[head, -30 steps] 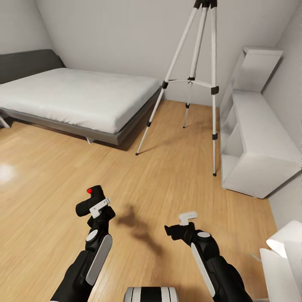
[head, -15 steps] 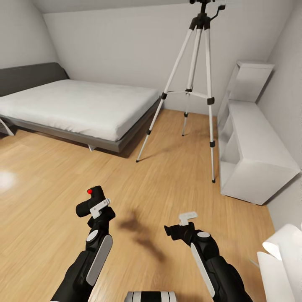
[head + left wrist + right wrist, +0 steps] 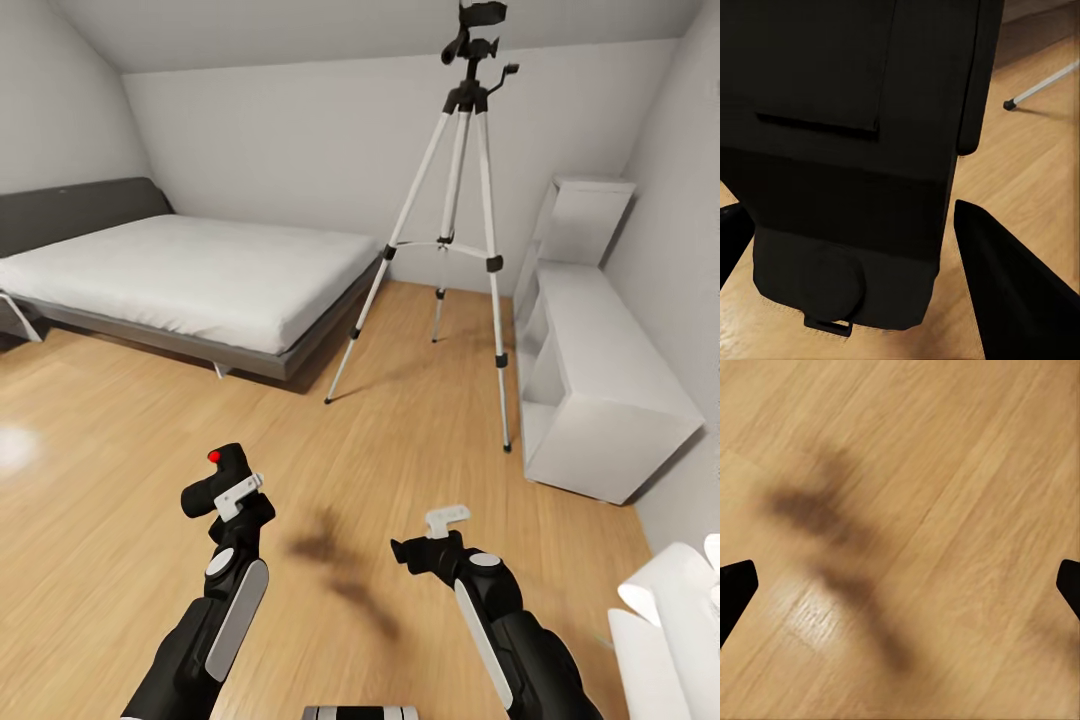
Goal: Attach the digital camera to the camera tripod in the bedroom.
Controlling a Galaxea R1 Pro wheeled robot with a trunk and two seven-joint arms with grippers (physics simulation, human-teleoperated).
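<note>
The digital camera [image 3: 218, 468], small and black with a red dot on top, sits low in the head view with my left gripper [image 3: 232, 503] shut on it. In the left wrist view the camera's black body [image 3: 847, 150] lies between the fingers [image 3: 1009, 289]. The camera tripod [image 3: 455, 240] stands across the room ahead and to the right, with silver-white legs and a black pan head [image 3: 478, 30] near the ceiling. One of its feet [image 3: 1009, 104] shows in the left wrist view. My right gripper [image 3: 418, 545] hangs open over the floor, its fingertips [image 3: 735, 589] wide apart with nothing between them.
A grey bed with a white mattress [image 3: 190, 270] fills the left side. A white shelf unit [image 3: 600, 380] lines the right wall beside the tripod. A white object [image 3: 670, 620] sits at the lower right. Light wood floor [image 3: 400, 440] stretches between me and the tripod.
The head view has tilted upward, so the whole scene has slid down and the tripod's pan head has come into view. Both arms hold the same pose.
</note>
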